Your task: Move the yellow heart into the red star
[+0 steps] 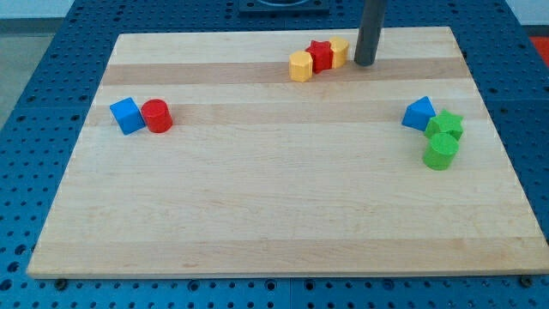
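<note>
A red star (321,55) sits near the view's top centre of the wooden board (274,206). A yellow block (339,51) touches its right side and another yellow block (300,66) touches its lower left; I cannot tell which of them is the heart. My tip (364,63) is just to the right of the right-hand yellow block, a small gap apart from it.
A blue cube (126,115) and a red cylinder (157,115) touch at the view's left. At the right, a blue block (419,113), a green star (446,126) and a green cylinder (441,152) cluster together.
</note>
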Robot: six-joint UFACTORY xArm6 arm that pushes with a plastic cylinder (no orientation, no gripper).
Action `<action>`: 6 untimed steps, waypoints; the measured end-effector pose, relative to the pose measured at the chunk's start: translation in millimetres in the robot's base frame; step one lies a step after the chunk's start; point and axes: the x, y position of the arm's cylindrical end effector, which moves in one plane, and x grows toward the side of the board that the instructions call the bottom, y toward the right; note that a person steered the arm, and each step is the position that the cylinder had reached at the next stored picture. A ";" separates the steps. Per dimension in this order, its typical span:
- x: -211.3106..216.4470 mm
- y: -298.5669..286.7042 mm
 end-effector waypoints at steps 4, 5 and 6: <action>-14.5 -59.8; -12.2 -89.2; -7.5 -118.1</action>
